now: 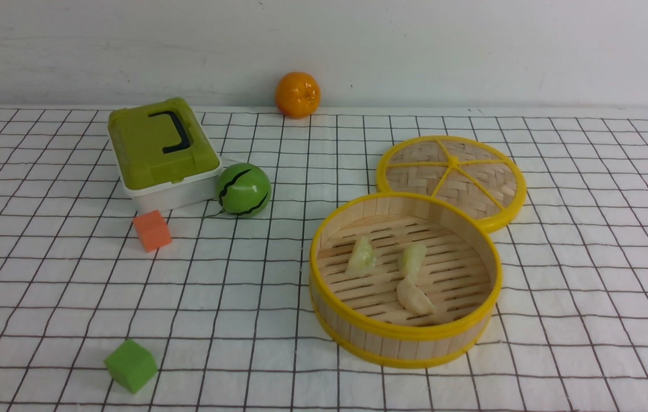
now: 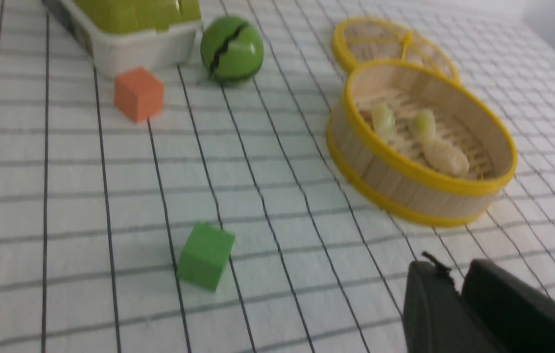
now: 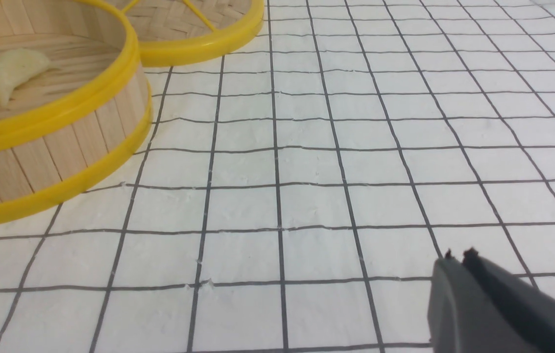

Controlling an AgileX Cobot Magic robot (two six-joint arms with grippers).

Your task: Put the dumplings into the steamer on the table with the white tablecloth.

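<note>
In the front view, the steamer (image 1: 406, 337) sits on the white tablecloth (image 1: 587, 320), a little right of centre, and all three dumplings are inside it on its slatted floor. One pale yellow-green dumpling (image 1: 362, 257) lies toward the left of the floor; the other yellow-green dumpling (image 1: 413, 258) lies to its right, its near end meeting the cream-white dumpling (image 1: 415, 297). The woven disc (image 1: 452, 171) with yellow spokes is just beyond the steamer, on the far right side. Over on the left, a box (image 1: 163, 154) with an olive-green lid and a dark handle stands toward the far side, the striped green ball (image 1: 244, 190) just to its right and the orange cube (image 1: 152, 230) just on its near side. The green cube (image 1: 131, 366) is well apart from them, near and left. A round orange fruit (image 1: 298, 95) sits at the far edge. Neither gripper shows here. In the left wrist view, the left gripper (image 2: 448, 267) has its fingertips drawn close together, with nothing seen between them; I cannot tell whether they meet fully. The dumplings, steamer and both cubes are in sight, well clear of it. In the right wrist view, the right gripper (image 3: 459, 257) is closed and empty above the cloth, to the right of the steamer.
</note>
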